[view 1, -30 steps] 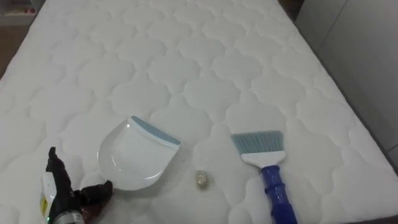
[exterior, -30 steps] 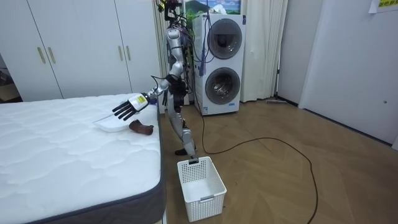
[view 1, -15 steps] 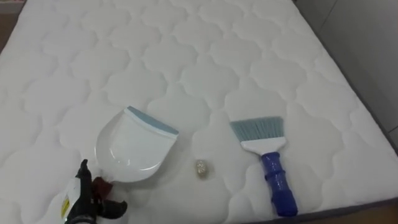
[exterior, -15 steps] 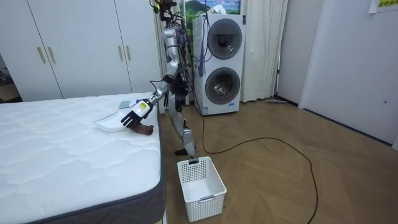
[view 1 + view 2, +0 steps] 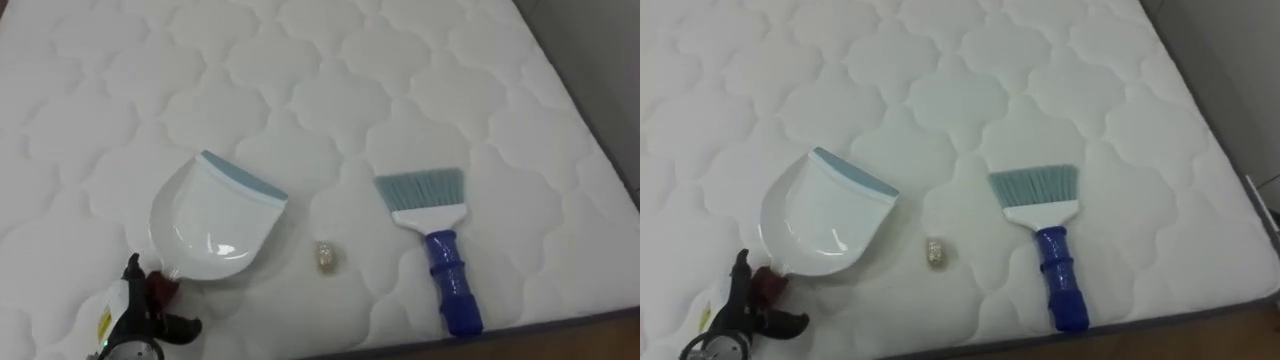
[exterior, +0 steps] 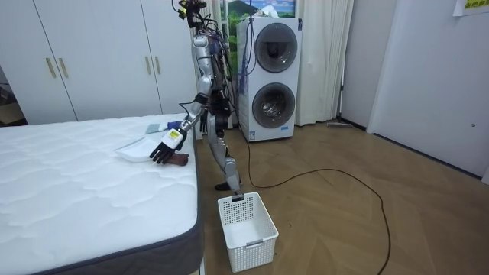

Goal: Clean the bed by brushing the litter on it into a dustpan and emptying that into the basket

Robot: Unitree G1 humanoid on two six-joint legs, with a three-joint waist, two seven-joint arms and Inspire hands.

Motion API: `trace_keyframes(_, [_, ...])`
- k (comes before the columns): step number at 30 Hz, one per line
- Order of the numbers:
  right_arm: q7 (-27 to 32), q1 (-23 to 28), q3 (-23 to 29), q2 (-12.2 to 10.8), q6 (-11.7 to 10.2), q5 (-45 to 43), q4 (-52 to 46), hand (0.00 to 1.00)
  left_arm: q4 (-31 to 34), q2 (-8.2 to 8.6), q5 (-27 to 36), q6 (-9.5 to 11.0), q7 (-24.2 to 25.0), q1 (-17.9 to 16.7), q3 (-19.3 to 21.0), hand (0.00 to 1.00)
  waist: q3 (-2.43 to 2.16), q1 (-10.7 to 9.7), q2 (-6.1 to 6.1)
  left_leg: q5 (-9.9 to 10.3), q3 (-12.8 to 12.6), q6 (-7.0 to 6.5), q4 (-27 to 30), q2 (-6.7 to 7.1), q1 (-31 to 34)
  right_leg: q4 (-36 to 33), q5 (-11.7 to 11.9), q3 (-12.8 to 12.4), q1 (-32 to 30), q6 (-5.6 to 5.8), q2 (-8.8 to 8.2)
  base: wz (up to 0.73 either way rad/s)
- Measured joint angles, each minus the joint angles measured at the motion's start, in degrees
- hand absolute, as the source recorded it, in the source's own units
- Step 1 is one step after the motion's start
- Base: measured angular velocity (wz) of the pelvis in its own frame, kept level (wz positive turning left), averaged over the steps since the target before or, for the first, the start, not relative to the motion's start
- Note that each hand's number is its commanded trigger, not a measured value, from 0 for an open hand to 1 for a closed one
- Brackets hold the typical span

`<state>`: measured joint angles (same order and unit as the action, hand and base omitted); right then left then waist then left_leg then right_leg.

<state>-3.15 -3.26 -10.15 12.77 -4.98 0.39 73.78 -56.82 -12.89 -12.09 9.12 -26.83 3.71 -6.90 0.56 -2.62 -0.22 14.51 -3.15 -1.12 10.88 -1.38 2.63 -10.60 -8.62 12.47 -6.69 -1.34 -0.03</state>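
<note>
A white dustpan with a light blue lip and a dark red handle lies on the white quilted mattress. My left hand is at that handle, with a finger to its left and the thumb below it, both fairly straight and not closed round it. In the room view the left hand hangs fingers-down over the handle near the bed's edge. A brush with pale blue bristles and a blue handle lies to the dustpan's right. Between them sits a small crumpled scrap.
The mattress's dark edge runs along the lower right. On the wooden floor beside the bed stands a white basket. I stand at the bed's corner, with stacked washing machines behind me and white wardrobes beyond the bed.
My left hand has dropped from above the dustpan down to its handle. The eye view has shifted as my head moved; the dustpan, brush and scrap lie where they were.
</note>
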Motion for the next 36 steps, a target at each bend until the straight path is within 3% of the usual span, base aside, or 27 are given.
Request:
trace_keyframes(5, [1.12, -0.43, -1.27, 0.02, -0.05, -0.06, 0.10, 0.00, -1.84, 0.09, -0.02, 0.00, 0.04, 0.95, -0.01, 0.00, 0.13, -0.31, 0.14, 0.00, -0.41, 0.01, 1.85, 0.10, 1.33, 0.08, 0.02, -2.05, -0.28, 0.01, -0.57, 0.06])
trace_keyframes(6, [1.32, -0.73, -2.14, -0.01, -0.05, -0.03, 0.13, 0.00, -2.82, 0.13, 0.00, 0.10, 0.09, 1.58, -0.10, 0.00, 0.52, -0.64, -0.46, 0.09, -1.64, 0.44, 6.96, 0.58, 4.53, 0.20, 0.13, -6.12, -0.08, 0.13, -1.73, 0.38])
trace_keyframes(7, [1.40, -0.73, -2.29, -0.07, -0.08, 0.11, 0.23, 0.00, -3.57, 0.23, 0.08, 0.11, 0.14, 2.21, -0.28, 0.00, 0.85, -0.94, -0.79, 0.10, -1.84, 0.62, 8.44, 1.10, 6.34, 0.20, 0.22, -8.78, -0.21, 0.32, -2.28, 0.75])
trace_keyframes(8, [1.65, -0.35, -2.48, 0.06, -0.14, 0.40, 0.49, 0.00, -4.68, 0.22, 0.02, 0.13, 0.25, 3.68, -1.60, 0.00, 0.66, -1.78, -0.21, -2.58, -1.49, 1.06, 3.38, 0.57, 9.64, -0.40, 0.29, -10.86, -1.19, 0.72, -2.55, 0.73])
trace_keyframes(9, [1.77, 0.12, -2.32, -0.30, 0.10, 0.97, 0.62, 0.00, -5.03, 0.00, -0.13, 0.15, 0.45, 4.81, -2.40, 0.00, 0.48, -0.92, -0.80, -5.98, -4.42, -0.85, 2.35, 0.51, 10.50, -1.55, -0.36, -11.11, -3.32, 2.01, -3.17, 0.54])
trace_keyframes(11, [1.89, -0.32, -2.28, -0.12, 0.32, 1.64, 1.61, 0.00, -5.73, -0.14, -1.12, 0.10, 0.49, 4.91, -2.39, 0.00, 0.70, 1.59, -1.36, -6.32, -6.19, -1.10, 1.64, 0.72, 10.44, -1.65, -0.33, -7.93, -4.41, 2.43, -3.77, -0.23])
trace_keyframes(12, [2.21, -1.01, -2.25, 0.16, 0.54, 1.59, 1.78, 0.00, -6.82, 0.00, -1.11, -0.21, 0.72, 4.88, -2.40, 0.00, 0.75, 1.92, -1.22, -6.32, -5.80, -1.10, 1.69, 1.00, 10.43, -0.97, -0.19, -6.15, -4.34, 2.36, -3.89, -0.33])
trace_keyframes(15, [3.27, -2.43, -2.41, 0.22, 0.79, 1.45, 1.80, 0.00, -8.11, 0.13, -1.10, -0.42, 1.47, 5.16, -2.36, 0.00, 0.95, 1.40, -0.57, -6.30, -5.82, -1.10, 1.24, 1.27, 10.50, -0.65, -0.02, -4.85, -3.84, 2.38, -3.81, -0.09])
trace_keyframes(23, [3.29, -2.50, -4.40, 0.58, 1.33, 1.73, 1.82, 0.00, -9.41, 0.47, -1.06, -0.49, 2.85, 5.78, -2.24, 0.00, 1.23, 1.45, 0.00, -6.42, -7.38, -1.17, 1.10, 1.04, 11.25, -3.33, -0.08, -5.83, -6.79, 2.28, -3.70, -0.13])
trace_keyframes(28, [3.74, -2.96, -4.37, 0.60, 1.32, 1.84, 1.78, 0.00, -11.62, 0.46, -1.05, -1.13, 3.60, 9.19, -2.16, 0.00, 1.36, 1.25, -0.25, -6.67, -7.49, -1.64, 2.75, 1.28, 14.27, -6.75, -0.16, -5.93, -10.87, 2.28, -4.26, -0.05])
trace_keyframes(36, [3.65, -4.12, -4.95, 0.53, 2.08, 1.95, 1.50, 0.00, -13.62, 0.45, -0.85, -1.26, 3.44, 11.91, -2.33, 0.00, 1.51, 0.82, -0.86, -7.39, -7.64, -2.12, 4.00, 1.51, 17.31, -9.02, -0.28, -6.11, -14.50, 2.10, -4.74, 0.00])
